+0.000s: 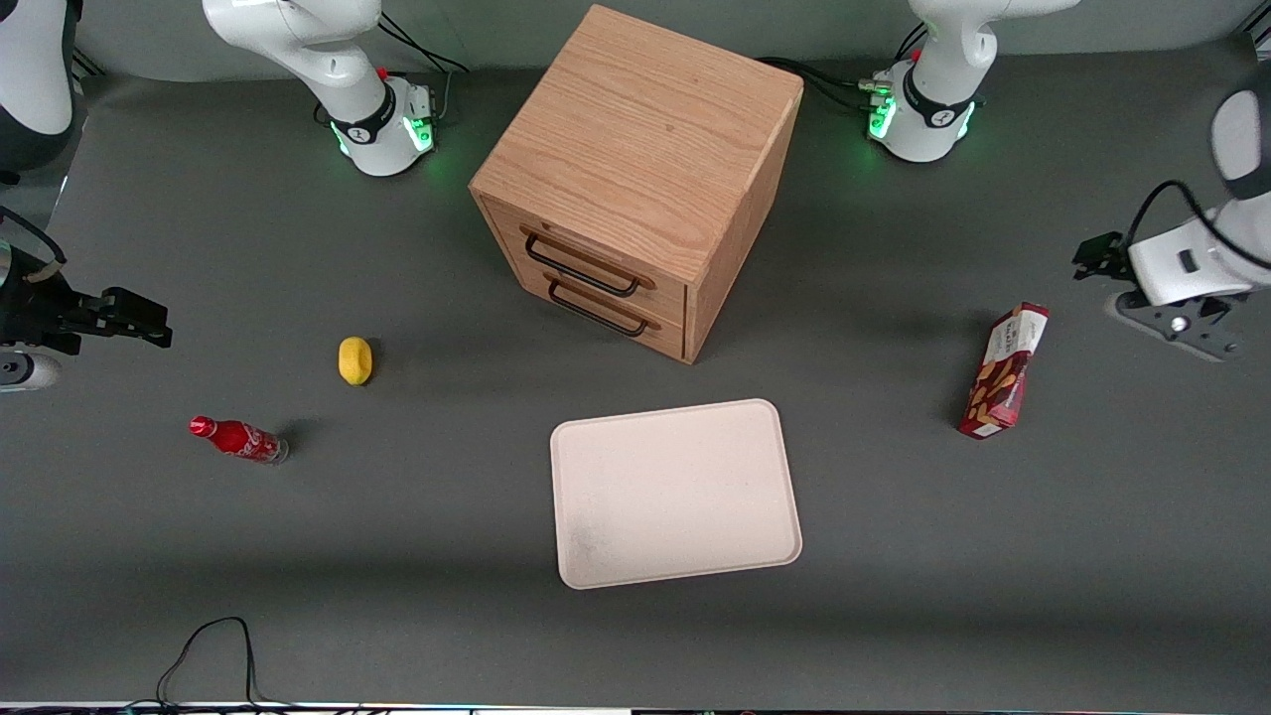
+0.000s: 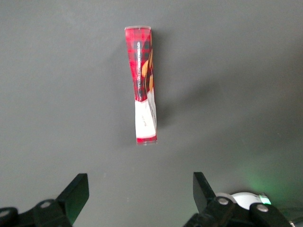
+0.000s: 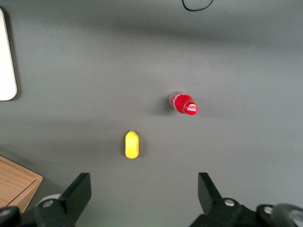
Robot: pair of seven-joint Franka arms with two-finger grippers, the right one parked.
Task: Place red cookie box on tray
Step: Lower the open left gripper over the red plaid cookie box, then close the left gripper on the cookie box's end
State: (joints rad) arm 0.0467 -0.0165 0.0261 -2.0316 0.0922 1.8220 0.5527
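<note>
The red cookie box lies on its narrow long side on the grey table, toward the working arm's end. It is well apart from the cream-white tray, which lies flat near the table's middle with nothing on it. My left gripper hangs above the table, off to the side of the box and farther toward the working arm's end, touching nothing. In the left wrist view the box shows lengthwise ahead of the gripper, whose fingers stand wide open with only bare table between them.
A wooden cabinet with two shut drawers and black handles stands farther from the front camera than the tray. A yellow lemon and a small red soda bottle lie toward the parked arm's end. A black cable loops near the front edge.
</note>
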